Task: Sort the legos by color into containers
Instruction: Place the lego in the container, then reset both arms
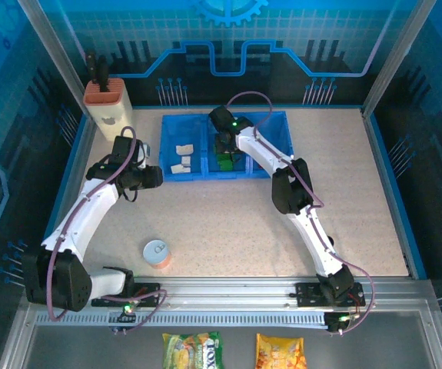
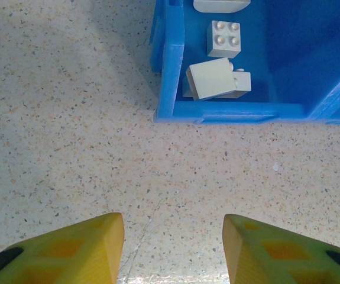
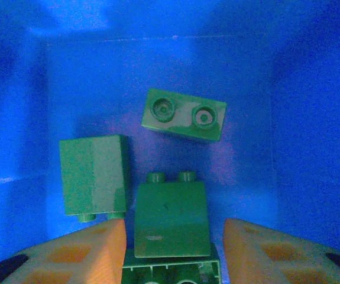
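The blue three-compartment tray (image 1: 274, 123) stands at the back of the table. Four cream legos (image 2: 217, 80) lie in its left compartment (image 2: 170, 71). My left gripper (image 2: 172, 242) hangs open over bare table just in front of that compartment's near corner, nothing between its fingers; from above it sits at the tray's left front (image 1: 153, 177). My right gripper (image 3: 172, 248) is down inside the middle compartment (image 1: 224, 150), open. A green lego (image 3: 171, 219) lies between its fingers on another green one (image 3: 170, 273). Two more green legos (image 3: 93, 174) (image 3: 184, 113) lie beyond.
A beige block holder with an orange top (image 1: 107, 104) stands at the back left. A round white-topped can (image 1: 157, 254) sits near the left arm's base. The right arm covers most of the tray's right compartment. Two snack packets (image 1: 191, 350) lie below the front rail.
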Available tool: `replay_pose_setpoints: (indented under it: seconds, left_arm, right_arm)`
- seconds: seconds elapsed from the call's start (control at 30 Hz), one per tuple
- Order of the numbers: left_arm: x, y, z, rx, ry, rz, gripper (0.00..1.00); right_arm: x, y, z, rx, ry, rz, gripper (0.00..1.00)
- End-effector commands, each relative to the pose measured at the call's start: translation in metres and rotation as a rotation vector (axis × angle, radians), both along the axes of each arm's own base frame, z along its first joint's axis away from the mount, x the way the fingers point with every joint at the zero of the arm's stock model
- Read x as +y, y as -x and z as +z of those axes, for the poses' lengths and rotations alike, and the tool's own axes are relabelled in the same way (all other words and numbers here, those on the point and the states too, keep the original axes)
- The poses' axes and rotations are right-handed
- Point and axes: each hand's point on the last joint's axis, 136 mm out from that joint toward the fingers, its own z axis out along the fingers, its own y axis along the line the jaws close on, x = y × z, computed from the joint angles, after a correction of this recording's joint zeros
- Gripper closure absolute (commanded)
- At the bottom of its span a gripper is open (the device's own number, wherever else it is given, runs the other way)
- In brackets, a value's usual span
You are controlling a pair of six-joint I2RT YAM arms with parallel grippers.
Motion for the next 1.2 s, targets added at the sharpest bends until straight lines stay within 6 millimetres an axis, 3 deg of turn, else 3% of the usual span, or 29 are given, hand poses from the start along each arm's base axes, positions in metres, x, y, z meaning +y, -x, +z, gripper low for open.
replay_pose_setpoints:
  seconds: [0.0, 0.33, 0.53, 0.67, 0.87, 0.97, 1.1, 1.17]
  left_arm:
    - [0.005, 0.001, 0.0, -0.005, -0.011, 0.009, 0.52]
    - [0.005, 0.006, 0.008, -0.009, 0.005, 0.03, 0.51]
    - [0.003, 0.011, 0.015, 0.009, 0.041, 0.062, 0.45]
    - [0.0, 0.013, 0.02, 0.015, 0.085, 0.101, 0.39]
    - [0.004, 0.007, 0.016, -0.02, 0.097, 0.157, 0.24]
    - [0.009, 0.002, 0.008, -0.038, 0.087, 0.193, 0.16]
    - [0.019, -0.007, -0.002, -0.076, 0.055, 0.239, 0.01]
    - [0.027, -0.012, -0.008, -0.094, 0.022, 0.279, 0.01]
  right_arm:
    - [0.001, 0.0, 0.029, -0.033, -0.017, 0.019, 0.52]
    - [-0.003, 0.026, 0.091, -0.083, -0.048, 0.085, 0.44]
    - [-0.026, 0.049, 0.118, -0.127, -0.021, 0.135, 0.35]
    - [-0.059, 0.064, 0.125, -0.148, -0.001, 0.117, 0.25]
    - [-0.129, 0.087, 0.121, -0.157, 0.037, 0.028, 0.14]
    - [-0.167, 0.1, 0.114, -0.154, 0.071, -0.027, 0.0]
    - [-0.217, 0.119, 0.098, -0.142, 0.118, -0.103, 0.0]
    - [-0.241, 0.129, 0.089, -0.138, 0.139, -0.152, 0.0]
